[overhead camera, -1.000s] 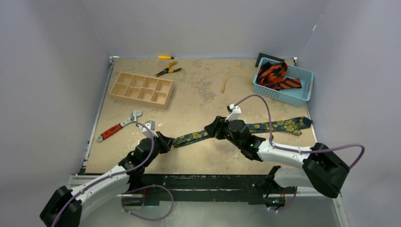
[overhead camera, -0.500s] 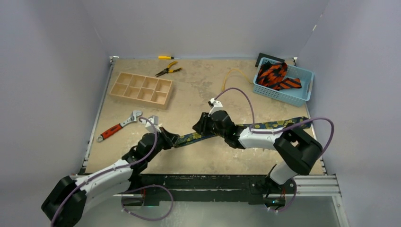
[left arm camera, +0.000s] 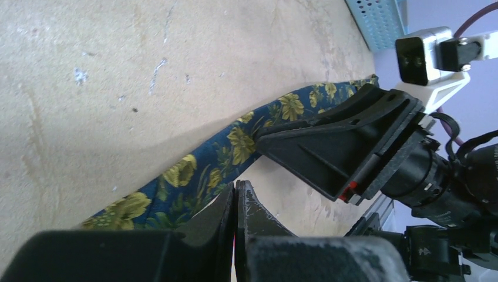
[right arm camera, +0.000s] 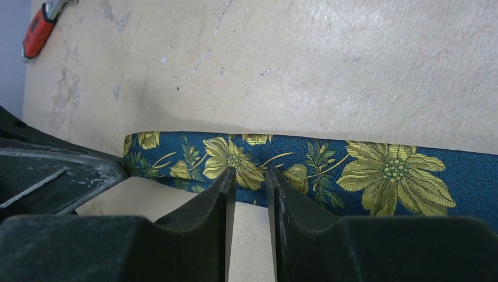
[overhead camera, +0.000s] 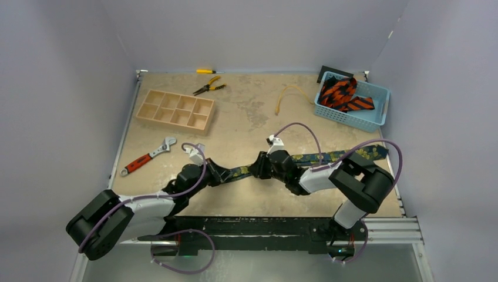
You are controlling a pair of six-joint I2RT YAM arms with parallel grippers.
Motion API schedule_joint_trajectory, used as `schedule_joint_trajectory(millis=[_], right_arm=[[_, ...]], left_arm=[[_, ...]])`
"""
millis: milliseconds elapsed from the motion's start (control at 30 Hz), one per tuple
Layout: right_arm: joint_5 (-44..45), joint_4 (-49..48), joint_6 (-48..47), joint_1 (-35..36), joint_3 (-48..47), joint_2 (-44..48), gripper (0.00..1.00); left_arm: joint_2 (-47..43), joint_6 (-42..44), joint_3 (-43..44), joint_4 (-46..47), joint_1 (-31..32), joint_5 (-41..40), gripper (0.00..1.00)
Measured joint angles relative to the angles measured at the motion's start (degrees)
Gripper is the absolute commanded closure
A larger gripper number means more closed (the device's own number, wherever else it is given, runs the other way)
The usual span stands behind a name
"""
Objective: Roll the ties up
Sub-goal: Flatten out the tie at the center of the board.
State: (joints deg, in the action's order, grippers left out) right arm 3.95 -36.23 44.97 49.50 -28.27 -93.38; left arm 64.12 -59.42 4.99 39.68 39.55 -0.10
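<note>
A dark navy tie with yellow flowers (overhead camera: 329,156) lies stretched out on the table, from the centre to the right edge. My left gripper (overhead camera: 222,174) is at its narrow left end. In the left wrist view it (left arm camera: 236,187) is shut, with the tie (left arm camera: 194,170) lying against its left finger and nothing visible between the jaws. My right gripper (overhead camera: 257,169) is close by on the right. Its jaws (right arm camera: 251,173) stand a narrow gap apart, tips over the near edge of the tie (right arm camera: 364,170). Orange-red striped ties (overhead camera: 340,94) are bunched in the blue basket (overhead camera: 352,120).
A thin yellow cord (overhead camera: 288,94) lies left of the basket. A wooden compartment tray (overhead camera: 167,120) is at the back left, with pliers (overhead camera: 208,88) and a yellow screwdriver (overhead camera: 205,71) behind it. A red-handled wrench (overhead camera: 147,158) lies left of my left gripper.
My left gripper has crept right along the tie's end. My right gripper swung left along the tie, then settled lower and nearer. The two grippers are now closer together.
</note>
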Motion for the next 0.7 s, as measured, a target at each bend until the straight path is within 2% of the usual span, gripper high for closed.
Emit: schedule_joint_trajectory(millis=[233, 533, 600, 700], right_arm=[[0.0, -4.9, 0.6, 0.0, 5.9, 2.8, 0.7], [1.0, -4.9, 0.6, 0.0, 8.8, 5.9, 0.68], [1.1, -4.5, 0.5, 0.0, 8.9, 6.3, 0.68], [1.5, -4.1, 0.5, 0.0, 9.3, 7.0, 0.68]], left_arm=[[0.0, 0.0, -2.8, -1.3, 0.0, -0.8, 1.0], [0.5, 0.4, -3.9, -1.8, 0.0, -0.5, 1.0], [-3.9, 0.1, -4.3, -4.0, 0.0, -0.6, 0.78], [-14.6, -2.6, -4.3, -9.5, 0.0, -1.5, 0.65]])
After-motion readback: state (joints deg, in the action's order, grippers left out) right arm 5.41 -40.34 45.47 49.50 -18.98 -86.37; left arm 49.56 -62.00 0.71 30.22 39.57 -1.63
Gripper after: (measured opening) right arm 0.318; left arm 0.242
